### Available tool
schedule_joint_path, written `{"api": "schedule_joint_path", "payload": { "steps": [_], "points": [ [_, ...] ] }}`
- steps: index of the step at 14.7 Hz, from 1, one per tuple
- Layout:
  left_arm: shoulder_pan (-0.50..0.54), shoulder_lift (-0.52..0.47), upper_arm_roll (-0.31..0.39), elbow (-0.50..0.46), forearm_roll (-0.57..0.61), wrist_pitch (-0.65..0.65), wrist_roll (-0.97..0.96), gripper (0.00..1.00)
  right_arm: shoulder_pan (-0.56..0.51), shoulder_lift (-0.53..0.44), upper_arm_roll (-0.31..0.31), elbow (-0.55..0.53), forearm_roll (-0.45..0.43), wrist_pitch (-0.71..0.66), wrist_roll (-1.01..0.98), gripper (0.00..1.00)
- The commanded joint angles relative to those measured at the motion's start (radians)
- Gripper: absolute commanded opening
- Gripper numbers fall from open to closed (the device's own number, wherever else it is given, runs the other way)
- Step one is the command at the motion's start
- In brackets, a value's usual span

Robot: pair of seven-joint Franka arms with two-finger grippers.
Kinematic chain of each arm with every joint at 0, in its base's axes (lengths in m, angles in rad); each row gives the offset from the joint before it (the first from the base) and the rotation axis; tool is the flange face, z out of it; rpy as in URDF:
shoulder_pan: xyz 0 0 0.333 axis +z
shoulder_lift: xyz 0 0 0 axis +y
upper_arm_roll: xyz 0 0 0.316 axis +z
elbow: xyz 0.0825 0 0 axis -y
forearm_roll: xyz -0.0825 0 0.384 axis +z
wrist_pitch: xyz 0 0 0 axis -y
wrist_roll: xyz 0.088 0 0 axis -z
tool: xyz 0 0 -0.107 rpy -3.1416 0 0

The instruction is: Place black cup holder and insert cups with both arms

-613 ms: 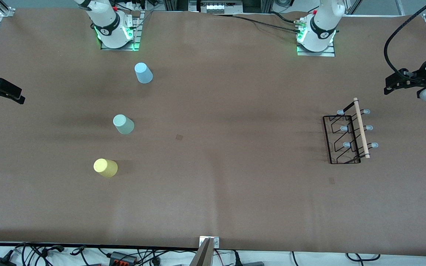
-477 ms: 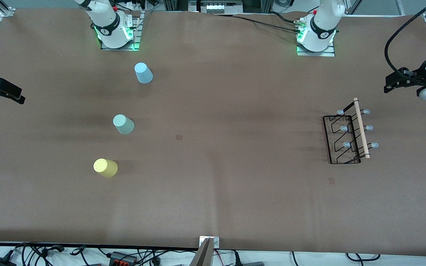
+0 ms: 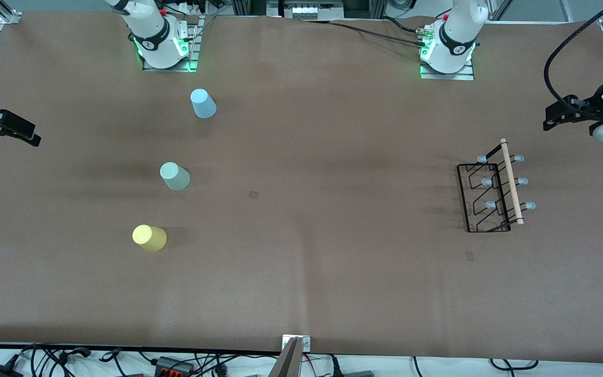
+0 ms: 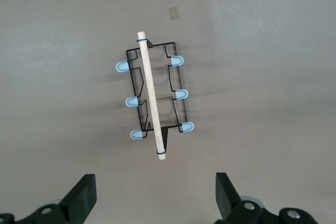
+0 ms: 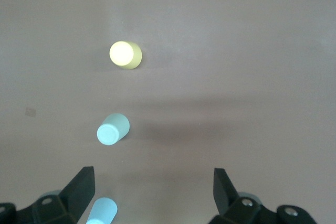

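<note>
Nearest the front camera stood the yellow cup (image 3: 149, 237), upside down on the brown table (image 3: 312, 283), with the mint cup (image 3: 175, 176) farther off and the blue cup (image 3: 203, 103) farthest, all 3 toward the right arm's end. The black cup holder (image 3: 495, 192) lay toward the left arm's end, well apart from the cups, its wooden handle (image 3: 511, 181) across the 6 capped pegs. The left claw (image 4: 155, 200) hung spread and empty over the table near the holder, at the table's edge; the right claw (image 5: 153, 198) hung spread and empty over its own end, with the cups in its wrist view. The wire holder looked light and might tip or slide if pinched off-centre on the handle; the smooth inverted cups could skid away from a misaligned claw.
</note>
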Motion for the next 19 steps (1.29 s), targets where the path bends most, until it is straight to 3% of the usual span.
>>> {"api": "schedule_joint_path", "payload": {
  "steps": [1, 4, 8, 10, 14, 17, 19],
  "points": [
    [-0.005, 0.017, 0.008, 0.008, 0.007, -0.025, -0.011, 1.00, 0.029, 0.036, 0.001, -0.006, 0.010, -0.026, 0.006, 1.00],
    [0.007, 0.062, 0.012, 0.029, 0.007, -0.083, -0.004, 1.00, 0.062, 0.108, 0.001, -0.038, 0.009, -0.068, -0.002, 1.00],
    [0.047, 0.134, 0.011, 0.028, 0.007, -0.113, 0.003, 1.00, 0.118, 0.070, 0.001, -0.316, 0.023, 0.280, 0.042, 1.00],
    [0.049, 0.152, 0.006, -0.024, 0.007, -0.026, 0.003, 1.00, 0.141, 0.055, 0.001, -0.427, 0.033, 0.383, 0.096, 1.00],
    [0.050, 0.140, 0.002, -0.217, 0.007, 0.243, 0.004, 1.00, 0.230, 0.013, 0.001, -0.666, 0.072, 0.628, 0.251, 1.00],
    [0.049, 0.142, -0.003, -0.340, 0.009, 0.451, 0.003, 0.97, 0.270, 0.025, 0.001, -0.731, 0.070, 0.740, 0.286, 1.00],
    [0.049, 0.142, -0.003, -0.385, 0.009, 0.507, 0.001, 0.88, 0.271, 0.039, 0.002, -0.754, 0.066, 0.790, 0.280, 1.00]
  ]
}}
